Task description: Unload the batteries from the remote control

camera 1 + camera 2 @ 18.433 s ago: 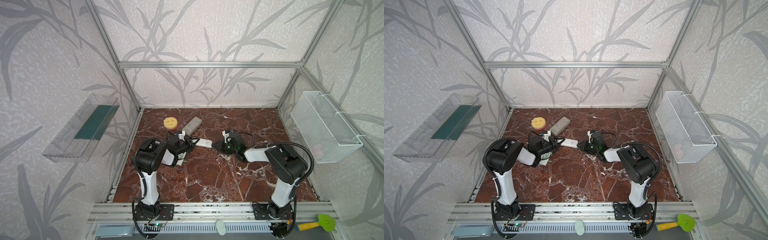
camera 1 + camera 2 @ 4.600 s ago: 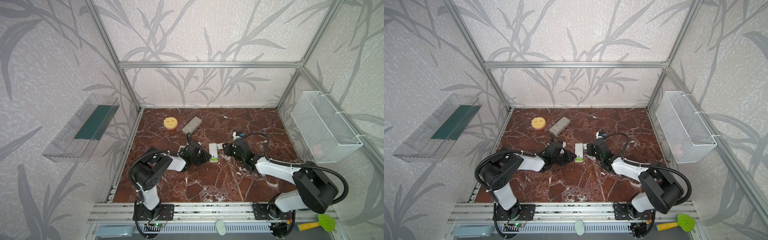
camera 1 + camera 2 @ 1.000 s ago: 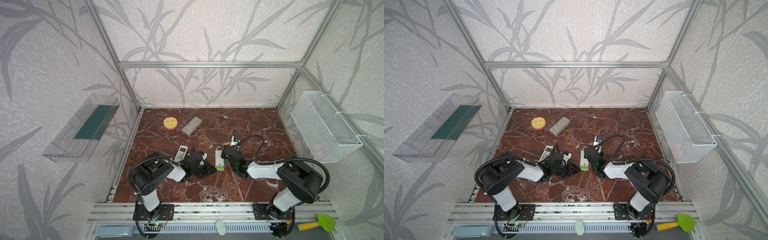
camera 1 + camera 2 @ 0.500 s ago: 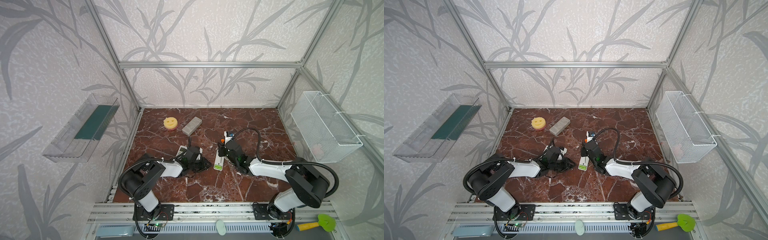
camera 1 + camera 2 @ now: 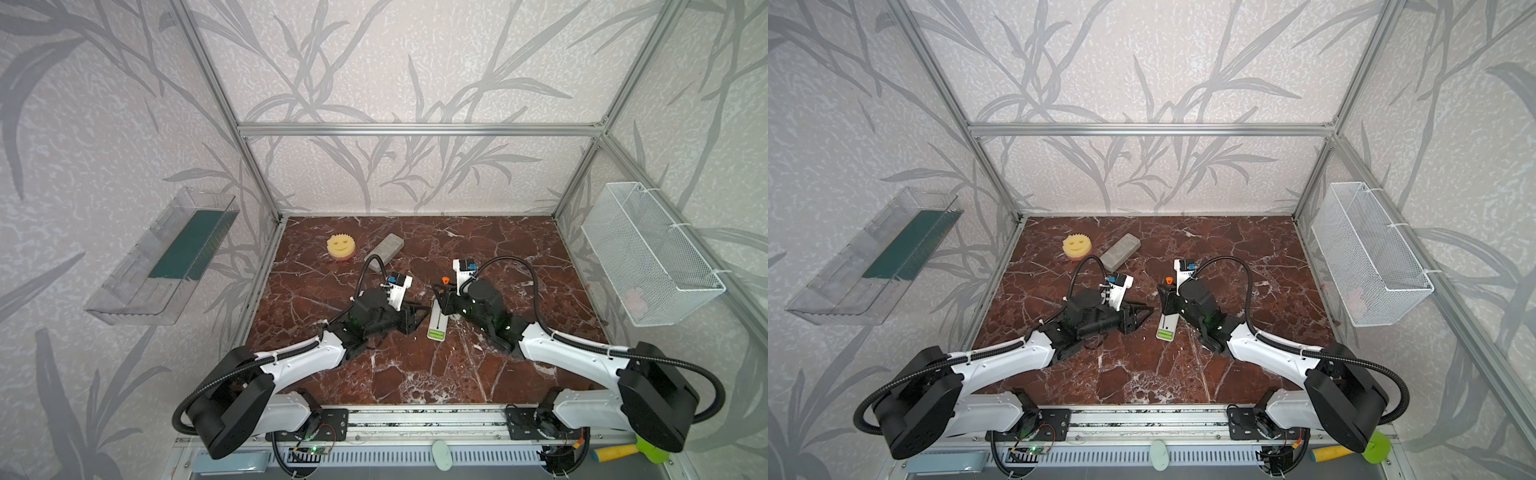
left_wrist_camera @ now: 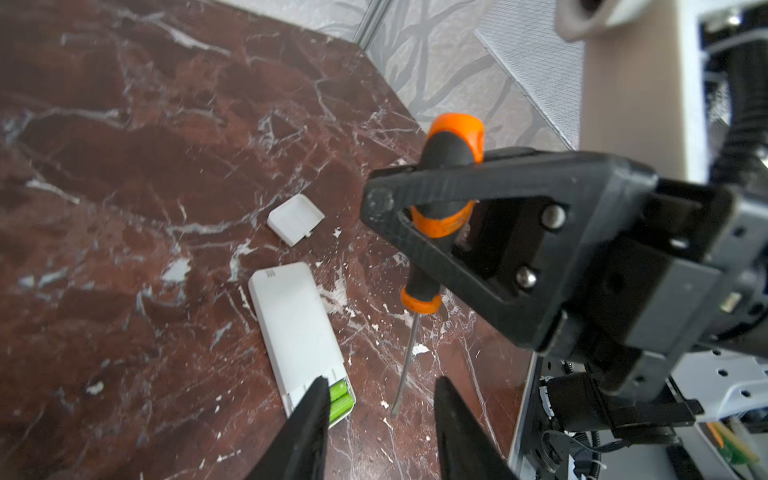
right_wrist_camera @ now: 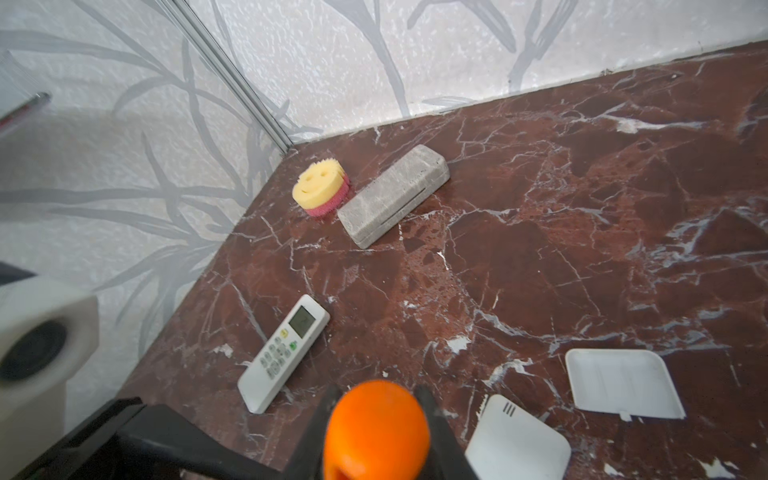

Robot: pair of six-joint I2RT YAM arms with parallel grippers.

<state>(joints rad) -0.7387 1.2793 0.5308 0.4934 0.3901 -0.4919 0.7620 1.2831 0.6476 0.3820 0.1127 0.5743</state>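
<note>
Lime-green batteries (image 6: 338, 399) are sitting in the open white remote (image 6: 297, 328); right hand (image 7: 376, 415) is clamping an orange-black screwdriver (image 6: 453, 141), left hand (image 6: 380, 386) is hovering spread, empty

Two remotes (image 7: 284, 353), two batteries (image 6: 340, 400) visible, one screwdriver (image 6: 451, 143), one sponge (image 7: 318, 185).

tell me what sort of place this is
Probably a robot test cell: aluminium frame, left arm and right arm bolted to a front rail, wire basket hung at one side.
</note>
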